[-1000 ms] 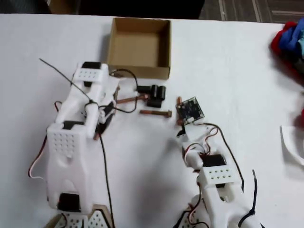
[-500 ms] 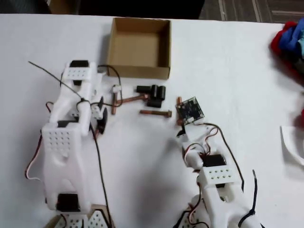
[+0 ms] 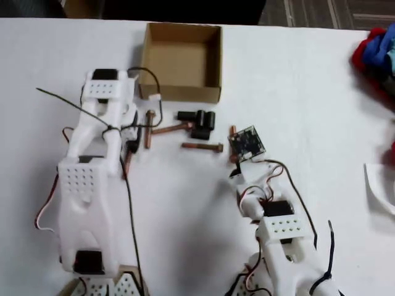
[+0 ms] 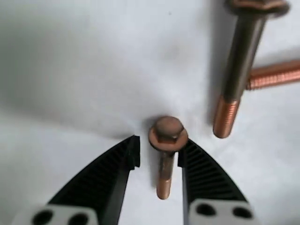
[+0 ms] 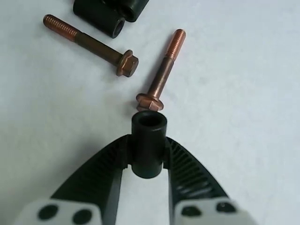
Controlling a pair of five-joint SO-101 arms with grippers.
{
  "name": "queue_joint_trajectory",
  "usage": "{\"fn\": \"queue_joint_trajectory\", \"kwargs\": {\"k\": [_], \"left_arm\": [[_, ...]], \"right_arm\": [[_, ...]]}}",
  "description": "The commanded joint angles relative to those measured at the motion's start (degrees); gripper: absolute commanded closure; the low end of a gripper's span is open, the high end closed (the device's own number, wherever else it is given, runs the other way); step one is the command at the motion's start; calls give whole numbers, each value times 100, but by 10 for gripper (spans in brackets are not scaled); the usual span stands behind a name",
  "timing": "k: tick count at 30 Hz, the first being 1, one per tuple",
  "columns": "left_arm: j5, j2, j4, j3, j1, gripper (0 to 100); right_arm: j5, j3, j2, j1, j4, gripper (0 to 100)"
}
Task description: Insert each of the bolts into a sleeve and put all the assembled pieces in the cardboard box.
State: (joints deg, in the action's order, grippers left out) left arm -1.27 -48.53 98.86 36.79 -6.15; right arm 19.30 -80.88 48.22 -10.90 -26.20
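Observation:
A copper bolt (image 4: 165, 154) lies on the white table between the fingers of my open left gripper (image 4: 158, 145); one finger (image 4: 201, 173) is against its flange. Two more bolts (image 4: 239, 70) (image 4: 274, 75) lie just beyond it. My right gripper (image 5: 148, 150) is shut on a black sleeve (image 5: 148, 143), held with its bore facing the head of a bolt (image 5: 159, 75). Another bolt (image 5: 91, 44) and more black sleeves (image 5: 110, 11) lie farther off. From above, the sleeves (image 3: 197, 120) sit between the arms, below the open cardboard box (image 3: 179, 94).
The box stands at the table's far side with nothing in it. A heap of coloured cloth (image 3: 376, 52) and a white object (image 3: 379, 188) lie at the right edge. Loose cables hang off both arms. The table to the right of the bolts is bare.
My left arm swung left and then forward, uncovering a bolt that lies beside its gripper. My right arm and its sleeve stayed put.

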Motion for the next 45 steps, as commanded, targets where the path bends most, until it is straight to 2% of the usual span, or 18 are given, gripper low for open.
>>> {"fn": "queue_joint_trajectory", "kwargs": {"k": [1, 10, 19, 23, 27, 33, 45], "left_arm": [[35, 35, -70, 224, 176, 845], [35, -396, -264, 277, 185, 845], [0, -642, 70, 303, 193, 846], [26, -642, 53, 549, 149, 852], [53, -642, 26, 1200, 176, 904], [949, -642, 299, 1745, 158, 899], [958, -756, 299, 1719, 79, 928]], "right_arm": [[-9, 35, 171, -48, 110, 978], [-9, 35, 171, -48, 110, 978], [-9, 35, 171, -48, 110, 978], [-9, 35, 171, -48, 110, 978], [-9, 35, 171, -48, 110, 978], [-9, 35, 171, -48, 110, 978], [-9, 35, 171, -48, 110, 978]]}}
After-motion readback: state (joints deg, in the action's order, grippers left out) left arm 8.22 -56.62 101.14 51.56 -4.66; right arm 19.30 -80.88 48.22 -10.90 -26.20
